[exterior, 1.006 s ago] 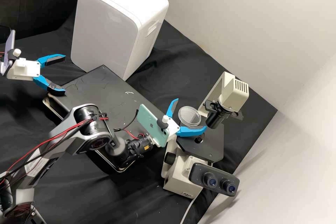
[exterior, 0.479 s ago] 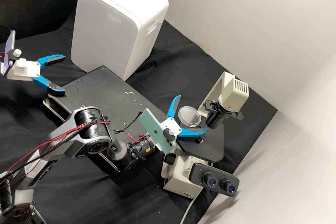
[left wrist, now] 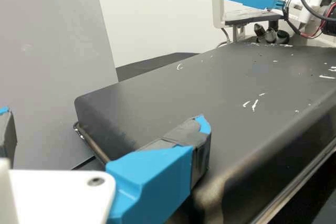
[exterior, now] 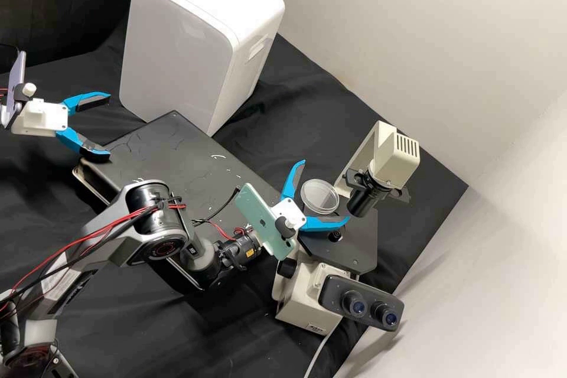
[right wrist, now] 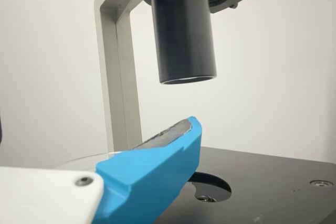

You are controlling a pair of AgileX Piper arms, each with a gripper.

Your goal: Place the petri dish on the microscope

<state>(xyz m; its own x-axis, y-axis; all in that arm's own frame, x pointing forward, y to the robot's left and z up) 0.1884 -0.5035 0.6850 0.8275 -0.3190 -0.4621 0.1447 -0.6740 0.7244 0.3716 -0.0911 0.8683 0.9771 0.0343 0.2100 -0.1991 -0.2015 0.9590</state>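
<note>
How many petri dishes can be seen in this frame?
1. The petri dish lies between the right gripper's open fingers, over the microscope stage. Any dish behind the white box would be hidden.

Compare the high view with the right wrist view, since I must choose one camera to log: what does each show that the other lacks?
High view adds: the white box, the black tray, the left end effector at the tray's far corner, and the microscope's eyepieces.
Right wrist view adds: a side-on look at the gap between the condenser tube and the stage.
Shared: the right end effector, the petri dish between its fingers, the condenser tube and the stage.
</note>
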